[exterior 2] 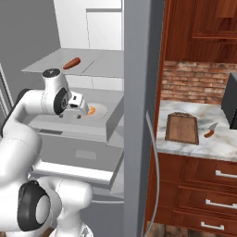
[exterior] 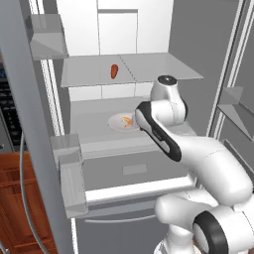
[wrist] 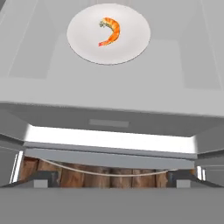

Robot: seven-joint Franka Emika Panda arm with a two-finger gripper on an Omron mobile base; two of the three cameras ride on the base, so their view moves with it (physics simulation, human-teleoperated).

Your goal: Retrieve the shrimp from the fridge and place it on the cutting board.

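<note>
The shrimp (wrist: 111, 30) is a small curled orange piece lying on a white plate (wrist: 83, 43) on the fridge's middle shelf. It also shows as the shrimp (exterior: 127, 121) in the left base view and the shrimp (exterior 2: 92, 110) in the right base view. My gripper (wrist: 113, 178) is open, its fingertips (wrist: 43, 178) wide apart with nothing between them. It hovers in front of the shelf, short of the plate. The fridge (exterior: 99, 74) stands open. The cutting board (exterior 2: 182, 128) lies on the marble counter to the right, outside the fridge.
A straight red-orange oblong item (exterior: 114, 71) lies on the upper shelf. The open fridge door (exterior 2: 139, 115) with its bins stands between the fridge and the counter. A knife (exterior 2: 210, 131) lies beside the board, with a dark toaster oven (exterior 2: 230, 99) behind. A lower drawer (wrist: 109, 124) sits under the shelf.
</note>
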